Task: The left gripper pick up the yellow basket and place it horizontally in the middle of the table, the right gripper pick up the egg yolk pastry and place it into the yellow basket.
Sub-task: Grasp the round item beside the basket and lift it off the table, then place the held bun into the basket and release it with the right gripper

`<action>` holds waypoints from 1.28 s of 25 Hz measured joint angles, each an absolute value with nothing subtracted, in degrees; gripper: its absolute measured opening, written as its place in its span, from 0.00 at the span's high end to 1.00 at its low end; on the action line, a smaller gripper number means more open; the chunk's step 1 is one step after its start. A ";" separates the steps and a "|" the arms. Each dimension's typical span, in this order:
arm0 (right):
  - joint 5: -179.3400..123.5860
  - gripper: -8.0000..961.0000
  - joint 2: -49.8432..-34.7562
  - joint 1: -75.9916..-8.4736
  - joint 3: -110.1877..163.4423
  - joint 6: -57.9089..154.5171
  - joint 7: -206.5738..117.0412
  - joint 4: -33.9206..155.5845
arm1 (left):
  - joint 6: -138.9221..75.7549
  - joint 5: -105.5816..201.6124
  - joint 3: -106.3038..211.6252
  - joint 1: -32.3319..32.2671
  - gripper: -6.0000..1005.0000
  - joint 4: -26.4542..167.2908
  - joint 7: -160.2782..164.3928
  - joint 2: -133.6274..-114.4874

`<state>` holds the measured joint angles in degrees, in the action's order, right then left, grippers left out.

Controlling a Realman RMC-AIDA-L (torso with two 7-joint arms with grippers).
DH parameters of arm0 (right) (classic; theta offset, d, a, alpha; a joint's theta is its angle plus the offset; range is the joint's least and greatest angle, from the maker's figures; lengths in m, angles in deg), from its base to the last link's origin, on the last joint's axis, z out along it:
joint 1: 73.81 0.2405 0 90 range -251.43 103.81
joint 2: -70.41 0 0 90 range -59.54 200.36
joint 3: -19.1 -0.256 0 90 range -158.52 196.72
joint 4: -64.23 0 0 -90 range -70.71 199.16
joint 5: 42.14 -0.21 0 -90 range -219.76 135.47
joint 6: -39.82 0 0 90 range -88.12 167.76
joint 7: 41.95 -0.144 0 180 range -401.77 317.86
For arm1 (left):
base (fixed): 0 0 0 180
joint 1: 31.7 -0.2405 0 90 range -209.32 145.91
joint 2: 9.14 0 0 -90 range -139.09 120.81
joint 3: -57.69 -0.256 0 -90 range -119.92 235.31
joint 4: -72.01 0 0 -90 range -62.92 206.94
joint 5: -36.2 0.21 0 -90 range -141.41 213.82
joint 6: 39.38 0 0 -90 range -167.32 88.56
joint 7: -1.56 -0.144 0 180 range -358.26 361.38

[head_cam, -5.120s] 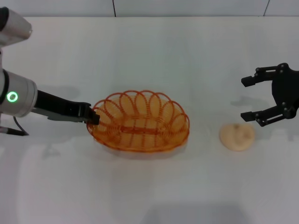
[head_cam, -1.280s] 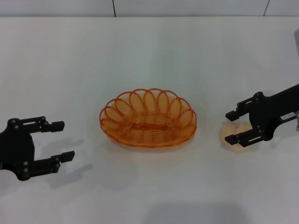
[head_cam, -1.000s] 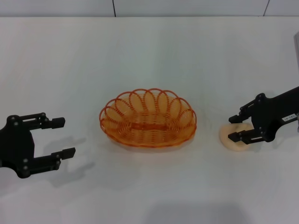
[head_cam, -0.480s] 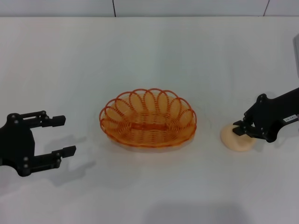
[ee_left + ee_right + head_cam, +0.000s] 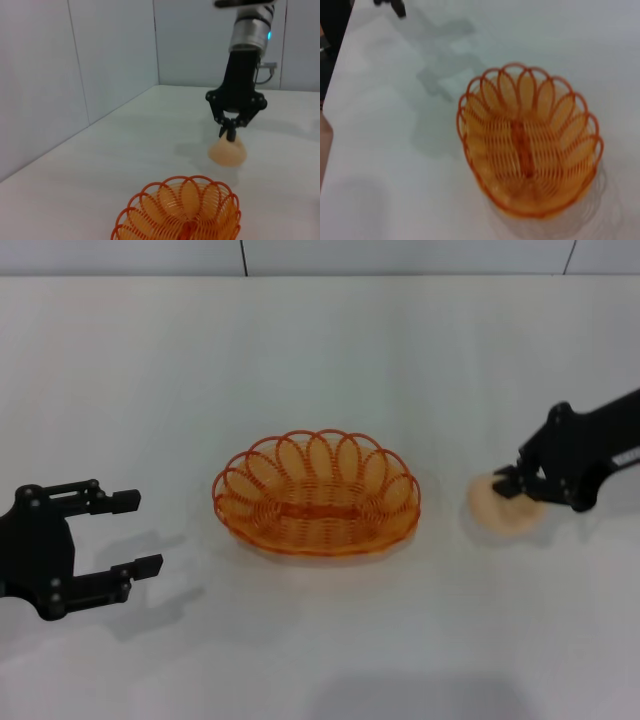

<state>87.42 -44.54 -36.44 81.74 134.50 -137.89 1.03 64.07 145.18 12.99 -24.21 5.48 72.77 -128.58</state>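
The yellow basket (image 5: 316, 492) stands upright and lengthwise across the middle of the white table (image 5: 320, 360); it is empty. It also shows in the left wrist view (image 5: 180, 212) and the right wrist view (image 5: 527, 155). My right gripper (image 5: 507, 484) is to the basket's right, shut on the top of the egg yolk pastry (image 5: 505, 515). The left wrist view shows this gripper (image 5: 230, 134) pinching the pastry (image 5: 227, 152) and holding it just above the table. My left gripper (image 5: 145, 532) is open and empty at the table's left, well apart from the basket.
A grey wall runs along the table's far edge (image 5: 320, 276). Bare tabletop lies between the basket and each gripper.
The right gripper's fingers closed on the pastry and it has moved up and slightly back with it. The left gripper, which had let go of the basket, has moved up and away from it.
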 joint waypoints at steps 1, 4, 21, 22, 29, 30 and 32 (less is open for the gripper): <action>87.34 0.95 -44.60 -36.02 81.88 134.71 -139.16 -0.07 | 64.07 145.18 12.92 -24.18 0.34 5.48 72.80 -128.58; 86.39 0.95 -44.81 -34.33 82.43 135.64 -142.53 -2.21 | 64.07 145.18 12.87 -24.12 0.34 5.48 72.83 -128.58; 75.89 0.96 -45.63 -29.41 100.92 119.66 -150.79 1.74 | 64.12 145.78 13.61 -24.23 0.34 5.47 73.01 -128.47; 75.08 0.96 -45.65 -28.98 101.65 118.60 -151.30 2.79 | 64.15 145.79 13.57 -24.23 0.34 5.47 73.01 -128.44; 71.93 0.95 -45.82 -26.90 104.63 115.81 -152.00 7.89 | 64.20 145.96 13.39 -24.19 0.34 5.47 73.02 -128.41; 71.23 0.95 -45.82 -26.77 105.43 115.37 -152.01 8.44 | 64.21 145.96 13.39 -24.19 0.34 5.47 73.02 -128.41; 70.42 0.94 -45.82 -26.75 106.74 114.56 -152.01 9.10 | 64.23 145.98 13.39 -24.21 0.34 5.47 73.02 -128.40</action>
<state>70.42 -45.82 -26.75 106.74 114.56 -152.01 9.10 64.23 145.98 13.39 -24.21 5.47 73.02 -128.40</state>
